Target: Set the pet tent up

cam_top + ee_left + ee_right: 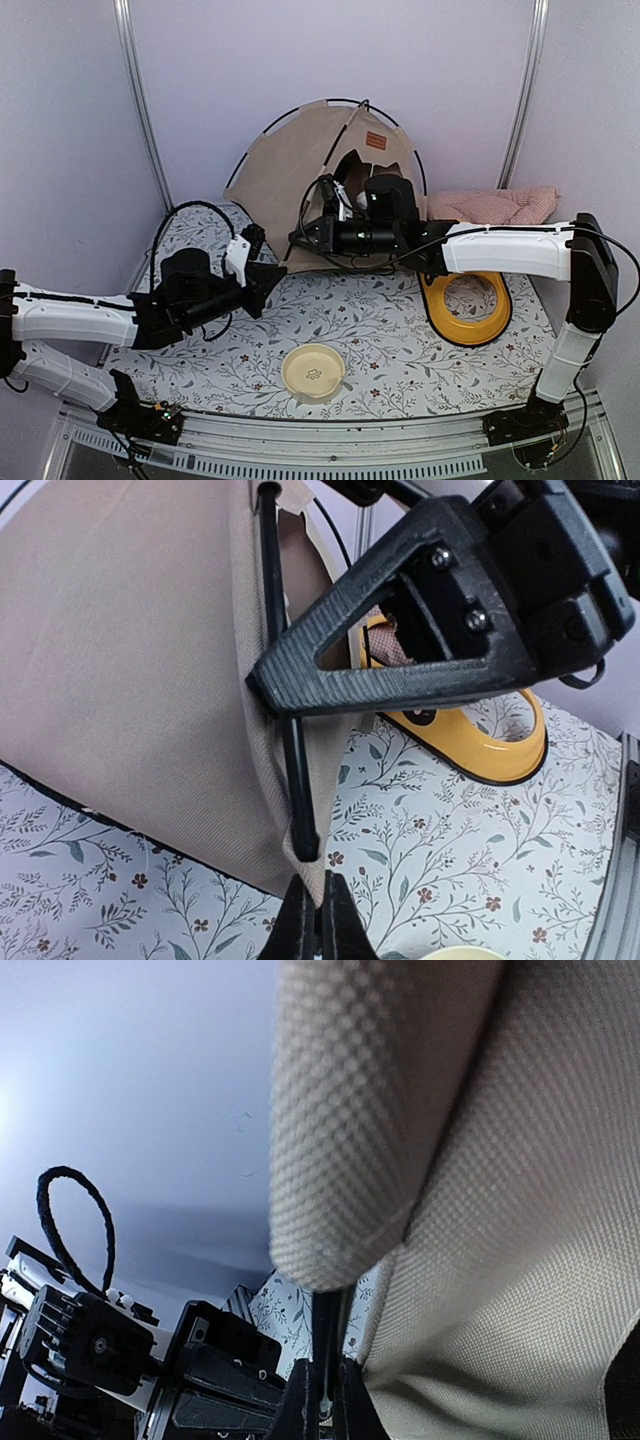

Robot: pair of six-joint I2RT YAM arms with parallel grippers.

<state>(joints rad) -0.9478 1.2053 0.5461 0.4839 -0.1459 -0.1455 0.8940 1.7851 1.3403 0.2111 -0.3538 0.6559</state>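
Observation:
The tan pet tent stands at the back of the table with thin black poles arched over it and a brown label near its top. My left gripper is shut on the tent's lower front corner. In the left wrist view the gripper pinches the fabric tab where a black pole ends. My right gripper is at the tent's front, just above the left one. In the right wrist view the gripper is shut on a black pole under the fabric. The pompom toy is partly visible at the tent's opening.
A yellow feeder tray lies right of the tent, under my right forearm. A pink checked cushion lies at the back right. A cream bowl sits near the front middle on the floral mat. Walls close the back and sides.

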